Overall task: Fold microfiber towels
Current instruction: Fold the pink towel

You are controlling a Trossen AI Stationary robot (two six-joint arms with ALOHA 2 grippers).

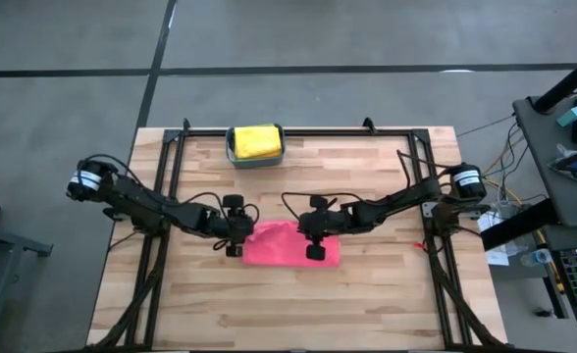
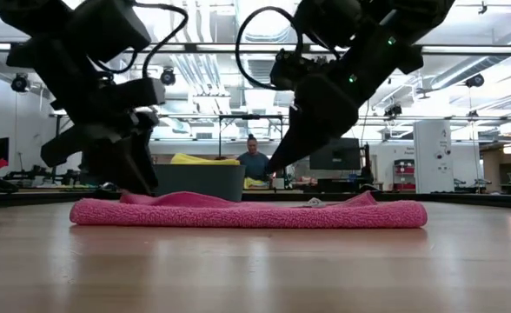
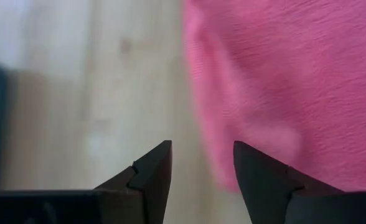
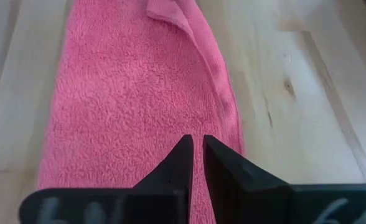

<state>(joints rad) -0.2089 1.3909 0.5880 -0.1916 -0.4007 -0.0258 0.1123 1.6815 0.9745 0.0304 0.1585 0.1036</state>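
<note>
Both grippers sit at the middle of the high view, one at each end of the pink microfiber towel point(image 1: 290, 244), a soft folded cloth lying flat on the light wooden slat table point(image 1: 367, 304). At centre-left of that frame, the left gripper point(image 1: 234, 247) hangs at the towel's left edge; its wrist view shows the two dark fingers point(image 3: 150, 177) parted with a clear gap, nothing between them, one tip over bare wood and the other over the pink edge. Right of centre, the right gripper point(image 1: 315, 249) hovers over the towel's right half; its wrist view shows the fingers point(image 4: 178, 165) drawn almost together, only a thin slit left, with pink pile beneath and no cloth visibly pinched.

In the low view the towel stretches as a low pink band across the middle of the frame. At the upper centre of the high view, a teal rectangular plastic bin point(image 1: 232, 155) holds a yellow microfiber towel point(image 1: 255, 141).
</note>
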